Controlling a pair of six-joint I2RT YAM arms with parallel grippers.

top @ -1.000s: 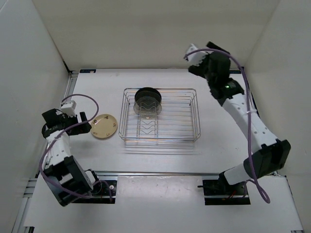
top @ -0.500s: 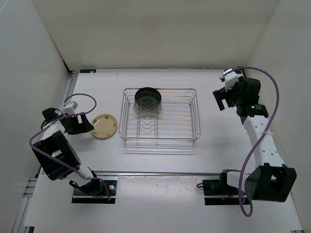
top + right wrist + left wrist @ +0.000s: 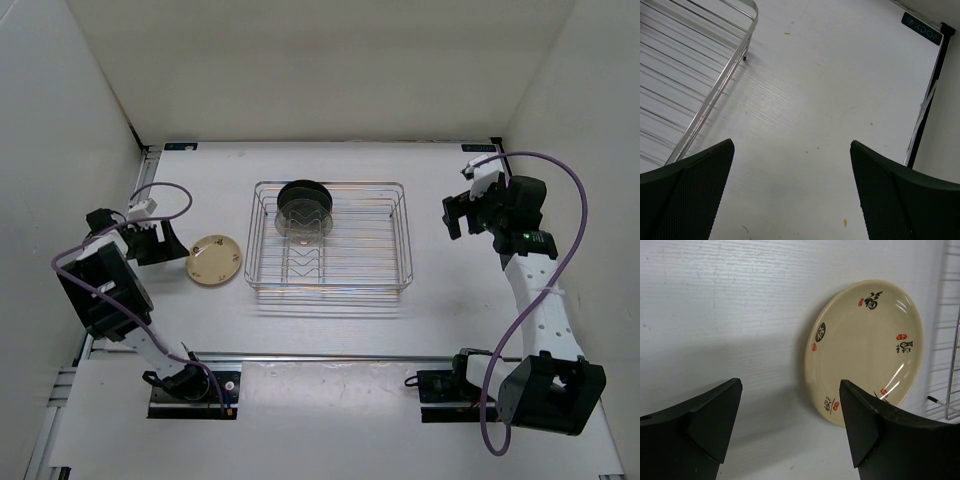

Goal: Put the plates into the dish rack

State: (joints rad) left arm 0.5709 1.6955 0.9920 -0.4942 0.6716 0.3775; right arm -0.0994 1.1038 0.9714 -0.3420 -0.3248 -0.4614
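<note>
A cream-yellow plate (image 3: pixel 214 260) with small dark and red marks lies flat on the table left of the dish rack (image 3: pixel 405 240). In the rack's back left part a black plate (image 3: pixel 303 194) stands on edge, with a greyish translucent plate (image 3: pixel 303 228) right in front of it. My left gripper (image 3: pixel 166 245) sits low just left of the cream plate (image 3: pixel 865 350). It is open (image 3: pixel 790 410), its right finger (image 3: pixel 875 425) overlapping the plate's near rim, nothing between the jaws. My right gripper (image 3: pixel 460 213) hangs open (image 3: pixel 792 185) over bare table right of the rack.
White walls close in the table on three sides. The rack's wire wall (image 3: pixel 952 370) rises just past the cream plate. The rack's corner (image 3: pixel 710 107) lies left of my right gripper. A black bar (image 3: pixel 925 100) runs along the table's edge.
My right arm has swung down from high at the back to beside the rack's right side. My left arm has folded back leftward, its gripper staying low by the cream plate.
</note>
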